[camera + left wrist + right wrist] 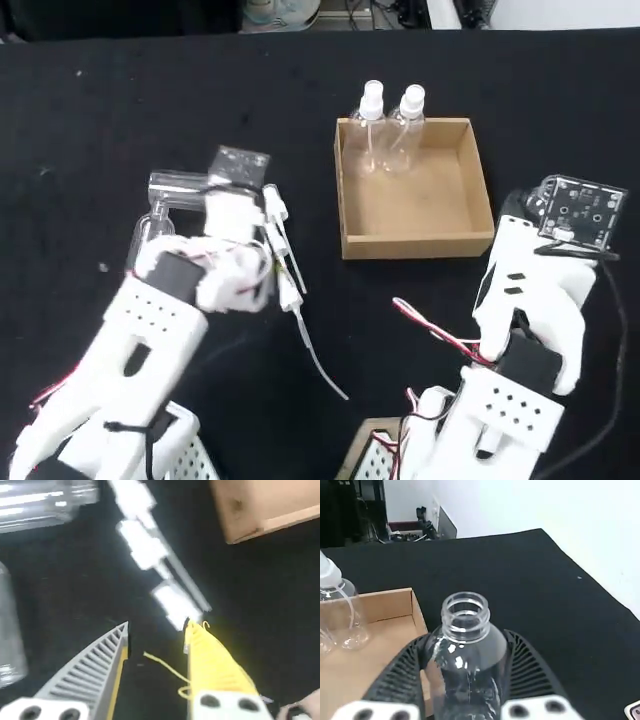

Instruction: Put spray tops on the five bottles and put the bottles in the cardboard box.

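Clear plastic bottle (465, 630), round-shouldered with a threaded open neck (no spray top on it), stands upright, clamped between the black ribbed fingers of the right gripper (467, 680), near one side of the cardboard box (415, 245). Inside the plain brown box, against its far wall, stand two capped bottles (372, 135) with white tops. On the black cloth table (100, 100), three loose white spray tops (280, 245) with long thin tubes lie in a row. The left gripper (157, 630) hangs over them, its grey and yellow fingers partly open, holding nothing. Two uncapped clear bottles (178, 184) lie beyond, partly hidden by the left arm.
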Controlling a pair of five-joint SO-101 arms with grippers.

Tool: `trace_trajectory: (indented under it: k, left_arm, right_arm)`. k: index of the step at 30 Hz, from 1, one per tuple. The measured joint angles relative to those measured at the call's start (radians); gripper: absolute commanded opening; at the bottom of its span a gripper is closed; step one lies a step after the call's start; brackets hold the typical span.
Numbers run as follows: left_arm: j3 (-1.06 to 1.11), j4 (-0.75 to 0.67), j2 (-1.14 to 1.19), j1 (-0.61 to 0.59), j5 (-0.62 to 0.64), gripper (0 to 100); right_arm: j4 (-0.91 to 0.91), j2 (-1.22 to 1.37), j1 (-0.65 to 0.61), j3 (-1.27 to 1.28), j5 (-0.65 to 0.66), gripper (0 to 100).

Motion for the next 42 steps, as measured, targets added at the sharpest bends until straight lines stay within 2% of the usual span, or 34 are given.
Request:
trace_trajectory:
  k: [5,9,12,17,26,29,34,38,42]
  left_arm:
    - [0.132,-0.196,0.000,0.064,0.224,18]
    - [0.172,-0.404,0.035,0.046,0.272,18]
    - [0.146,-0.459,0.117,0.008,0.304,18]
    - [0.014,-0.466,0.348,-0.006,0.410,18]
    - [-0.236,-0.249,0.678,-0.083,0.575,18]
    - [-0.267,-0.198,0.712,-0.107,0.585,18]
    - [-0.293,-0.190,0.727,-0.124,0.585,18]
    - [-0.293,-0.230,0.726,-0.141,0.583,18]
    - [-0.293,-0.272,0.726,-0.150,0.512,18]
  right_arm:
    - [0.000,0.000,-0.002,0.000,0.000,1.1]
    - [0.000,0.000,-0.002,0.000,0.000,1.1]
    - [0.000,0.000,-0.002,0.000,0.000,1.1]
    - [0.000,0.000,-0.002,0.000,0.000,1.1]
    - [0.000,-0.009,-0.002,0.000,0.000,1.1]
    - [0.000,-0.012,-0.002,0.000,0.000,1.1]
    - [0.000,-0.012,-0.002,0.000,0.000,1.1]
    - [0.000,-0.012,-0.002,0.000,0.000,1.1]
    - [0.000,-0.012,-0.002,0.000,0.000,1.1]
